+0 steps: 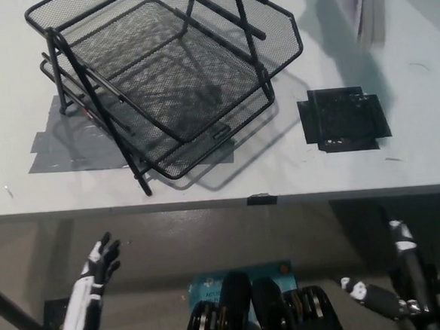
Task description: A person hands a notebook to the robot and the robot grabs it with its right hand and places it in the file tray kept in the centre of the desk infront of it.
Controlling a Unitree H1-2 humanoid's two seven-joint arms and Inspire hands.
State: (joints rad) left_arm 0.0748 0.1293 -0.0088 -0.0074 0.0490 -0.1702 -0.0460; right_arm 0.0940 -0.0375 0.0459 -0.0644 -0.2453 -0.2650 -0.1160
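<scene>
A black wire-mesh file tray (pixel 170 78) with two tiers stands on the white desk (pixel 206 185), left of centre. At the top right edge a notebook (pixel 368 7) shows its white pages; it hangs above the desk and casts a shadow, and whatever holds it is out of frame. My black right hand (pixel 398 277) is low at the bottom right, below the desk's front edge, open with fingers apart and far from the notebook. Below the desk edge at the lower left rests my white left hand (pixel 100 268), open and holding nothing.
A square patch of black tape (pixel 344 118) lies on the desk right of the tray. Grey tape strips (pixel 60 142) sit under the tray's left side. A small black marker (pixel 261 199) is on the desk's front edge.
</scene>
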